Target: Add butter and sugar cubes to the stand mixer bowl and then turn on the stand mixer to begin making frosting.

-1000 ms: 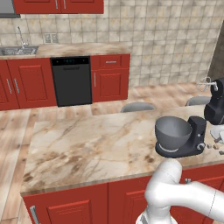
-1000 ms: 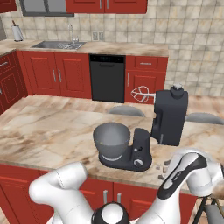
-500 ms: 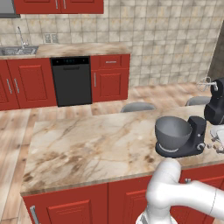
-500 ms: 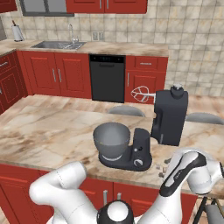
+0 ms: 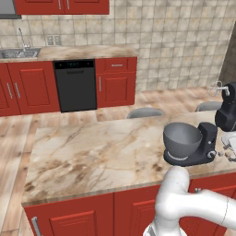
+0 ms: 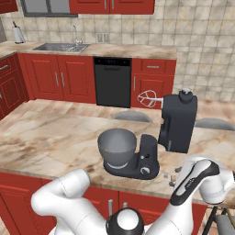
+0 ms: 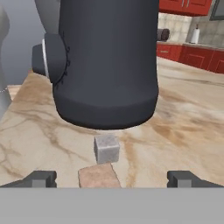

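Stand mixer (image 6: 156, 142) on the marble island counter (image 5: 92, 152), gripper (image 7: 111, 179) spread wide and low beside it.

The mixer's head is tilted back, with the grey stand mixer bowl (image 6: 117, 146) seated on its base. In the hand view, the dark mixer body looms close; two sugar cubes are seen on the counter, a grey one (image 7: 106, 148) just beyond a tan one (image 7: 99, 176), between the parted fingertips (image 7: 41, 178). Nothing is held.

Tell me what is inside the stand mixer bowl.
The stand mixer bowl sits on the stand mixer base; the inner wall that shows is bare grey metal. Its bottom is hidden behind the near rim, so I cannot tell about that.
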### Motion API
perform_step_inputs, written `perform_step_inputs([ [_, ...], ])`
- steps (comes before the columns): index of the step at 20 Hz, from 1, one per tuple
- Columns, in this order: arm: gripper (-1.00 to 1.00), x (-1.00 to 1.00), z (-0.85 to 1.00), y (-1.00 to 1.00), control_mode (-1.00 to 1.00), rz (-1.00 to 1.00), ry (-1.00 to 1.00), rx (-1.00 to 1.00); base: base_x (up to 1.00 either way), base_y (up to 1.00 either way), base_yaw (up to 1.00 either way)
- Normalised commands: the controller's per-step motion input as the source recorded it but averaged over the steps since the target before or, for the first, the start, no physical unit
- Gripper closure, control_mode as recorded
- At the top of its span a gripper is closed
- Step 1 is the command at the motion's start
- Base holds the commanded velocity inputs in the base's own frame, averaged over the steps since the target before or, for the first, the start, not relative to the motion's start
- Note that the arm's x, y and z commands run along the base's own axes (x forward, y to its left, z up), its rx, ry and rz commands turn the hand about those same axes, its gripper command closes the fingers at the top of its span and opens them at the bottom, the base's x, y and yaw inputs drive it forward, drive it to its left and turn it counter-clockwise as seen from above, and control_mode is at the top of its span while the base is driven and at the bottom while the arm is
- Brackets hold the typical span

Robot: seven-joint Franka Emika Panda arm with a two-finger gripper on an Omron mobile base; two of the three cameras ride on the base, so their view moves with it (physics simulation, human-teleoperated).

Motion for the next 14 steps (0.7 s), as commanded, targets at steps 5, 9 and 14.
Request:
perform_step_inputs([
  [5, -1.00, 0.02, -0.16, -0.09, -1.00, 0.02, 0.01, 0.00, 0.00, 0.00, 0.00],
  [9, -1.00, 0.00, -0.21, 0.00, -1.00, 0.02, 0.03, 0.00, 0.00, 0.00, 0.00],
  [14, -1.00, 0.00, -0.25, 0.00, -1.00, 0.02, 0.09, 0.00, 0.00, 0.00, 0.00],
])
